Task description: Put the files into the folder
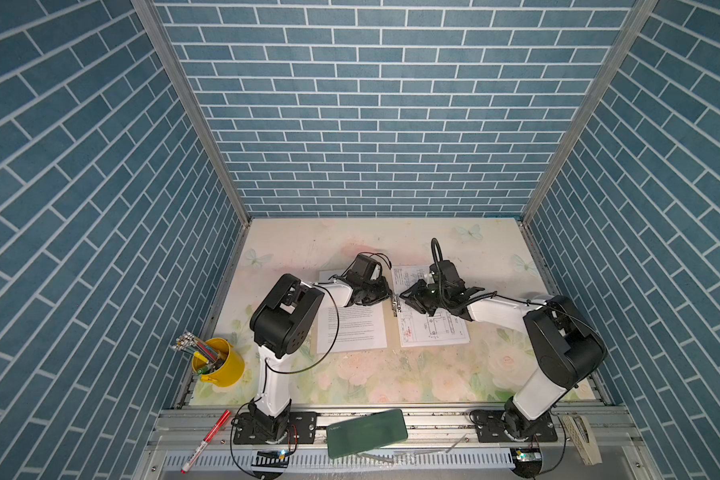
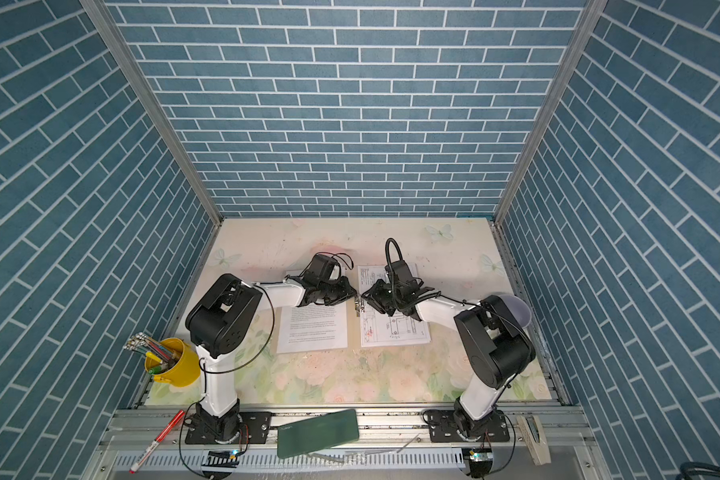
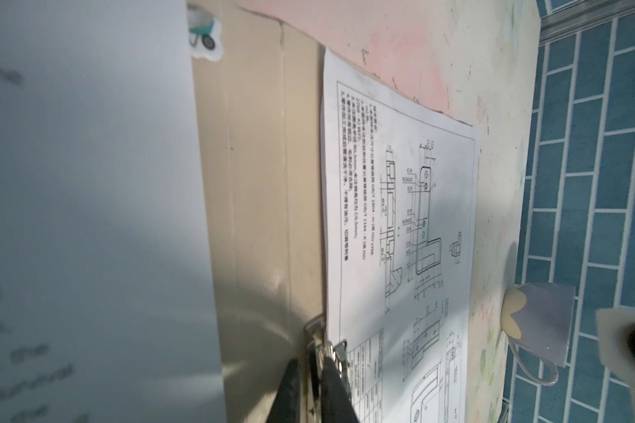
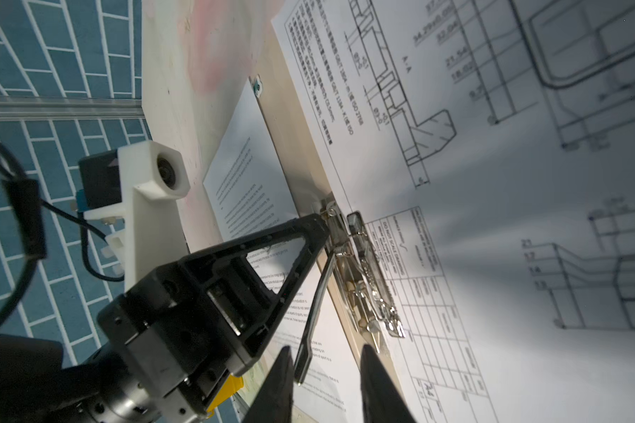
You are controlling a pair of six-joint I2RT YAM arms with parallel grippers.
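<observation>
- On the floral table (image 1: 350, 374), the opened tan cardboard folder (image 3: 257, 183) is laid flat, with a white text sheet (image 1: 352, 330) on its left half and a white diagram sheet (image 1: 433, 332) on its right.
- The folder's small metal clip (image 4: 363, 278) is clenched by the fingers of the left gripper (image 3: 312, 384).
- The fingers of the right gripper (image 4: 330, 384) are held apart, just beside that clip.

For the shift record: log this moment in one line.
left gripper: shut on metal clip | right gripper: open, at clip | files: sheets lying on open folder
</observation>
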